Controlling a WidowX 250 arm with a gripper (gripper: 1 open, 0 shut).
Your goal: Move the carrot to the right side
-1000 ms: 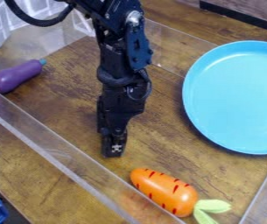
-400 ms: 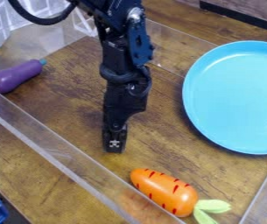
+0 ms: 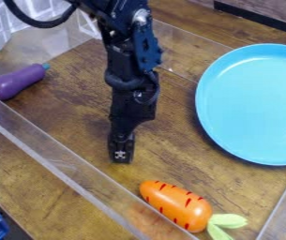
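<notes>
The carrot (image 3: 175, 205) is a glossy orange toy with dark stripes and a pale green leafy top. It lies on the wooden table near the front, right of centre, with the leaves pointing right. My gripper (image 3: 120, 154) hangs from the black arm, pointing down at the table, up and to the left of the carrot and clear of it. Its fingers look closed together and hold nothing.
A large light blue plate (image 3: 261, 89) lies at the right. A purple eggplant toy (image 3: 18, 80) lies at the left. Clear plastic walls (image 3: 57, 164) fence the table along the front-left and back edges.
My gripper has drifted slightly up and to the left, away from the carrot. The carrot, plate and eggplant have not moved.
</notes>
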